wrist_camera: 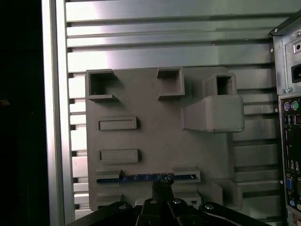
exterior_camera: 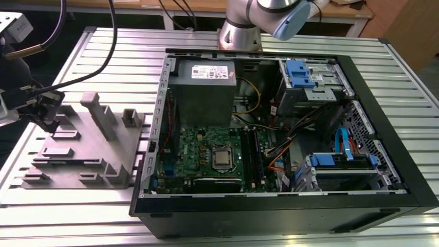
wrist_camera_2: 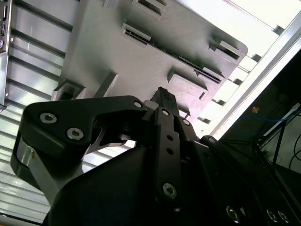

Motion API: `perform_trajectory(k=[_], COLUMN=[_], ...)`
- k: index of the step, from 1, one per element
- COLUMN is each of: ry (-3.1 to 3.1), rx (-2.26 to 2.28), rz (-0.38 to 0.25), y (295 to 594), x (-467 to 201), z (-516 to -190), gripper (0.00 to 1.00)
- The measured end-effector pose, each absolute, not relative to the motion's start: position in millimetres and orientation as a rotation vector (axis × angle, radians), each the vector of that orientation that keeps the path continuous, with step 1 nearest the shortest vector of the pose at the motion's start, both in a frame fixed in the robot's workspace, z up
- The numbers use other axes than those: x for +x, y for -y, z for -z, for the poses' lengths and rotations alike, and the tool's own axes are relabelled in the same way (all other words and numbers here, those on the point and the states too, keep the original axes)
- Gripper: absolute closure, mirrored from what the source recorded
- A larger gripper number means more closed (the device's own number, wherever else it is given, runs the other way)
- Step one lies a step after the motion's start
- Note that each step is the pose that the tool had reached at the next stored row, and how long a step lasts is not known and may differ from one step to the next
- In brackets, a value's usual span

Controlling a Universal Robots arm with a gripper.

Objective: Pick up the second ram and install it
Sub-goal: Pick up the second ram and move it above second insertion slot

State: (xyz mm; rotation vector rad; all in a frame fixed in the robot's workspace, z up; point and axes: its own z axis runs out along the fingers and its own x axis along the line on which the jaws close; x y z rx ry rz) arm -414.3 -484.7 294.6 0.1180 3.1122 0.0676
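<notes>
The hand (wrist_camera: 162, 184) hovers clear of the second ram (wrist_camera: 134, 178), standing on edge in the grey holder (wrist_camera: 155, 122) on the surface (wrist_camera: 164, 47). It grips nothing.

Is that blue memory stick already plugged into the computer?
No, the second ram sits in a slot of the grey holder, outside the computer case.

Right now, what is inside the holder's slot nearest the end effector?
The ram, a thin blue strip on edge in the holder. The end effector covers its middle; its lower part is hidden in the slot.
</notes>
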Motion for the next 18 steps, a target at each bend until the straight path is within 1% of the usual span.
perform_trajectory(k=[8,18], ry=[-3.115,-3.112], rx=[0.047,-0.213], rz=[-0.069,-0.072], y=[484.7,484.7], x=[-414.3,-414.3], z=[-294.4,-293.3], gripper=[0.93,0.93])
